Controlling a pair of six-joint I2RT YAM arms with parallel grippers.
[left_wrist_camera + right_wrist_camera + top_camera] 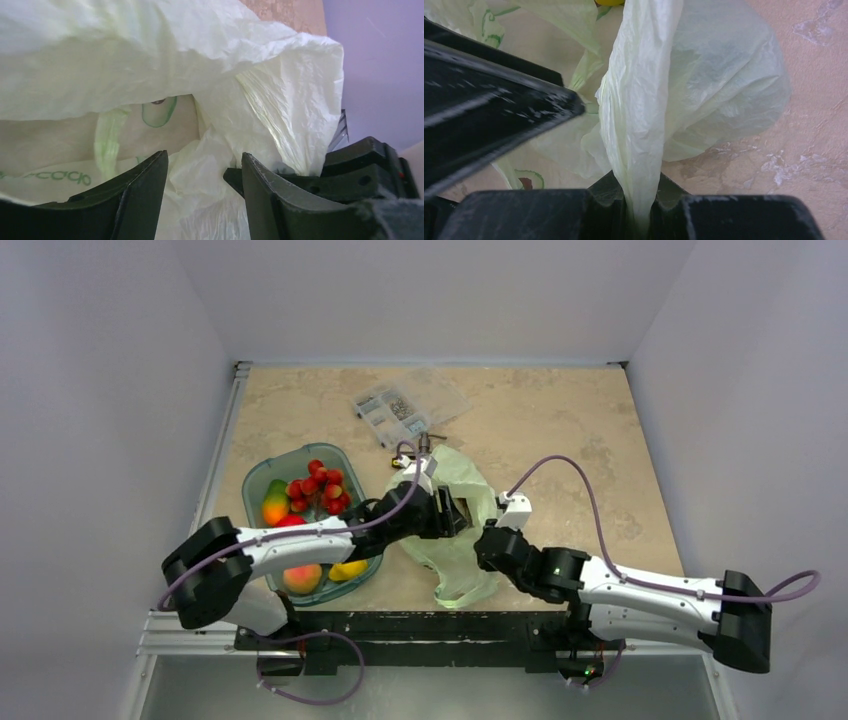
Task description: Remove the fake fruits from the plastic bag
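Observation:
The pale green plastic bag [458, 562] lies crumpled on the table in front of both arms. My left gripper [460, 516] is open and pushed into the bag's mouth. In the left wrist view the gripper [205, 167] has loose bag film [150, 60] between and around its fingers. My right gripper [488, 538] is shut on a bunched strip of the bag [719, 85], which runs up out of the gripper [640, 186]. No grape bunch, dark red fruit or yellow-green piece shows inside the bag. A yellow sliver [609, 2] sits at the top edge of the right wrist view.
A clear teal tray [262, 472] at the left holds a red strawberry cluster [320, 485], a peach [302, 578] and other fruit pieces. A clear parts box [410, 405] lies at the back. My left arm reaches over the tray's right rim.

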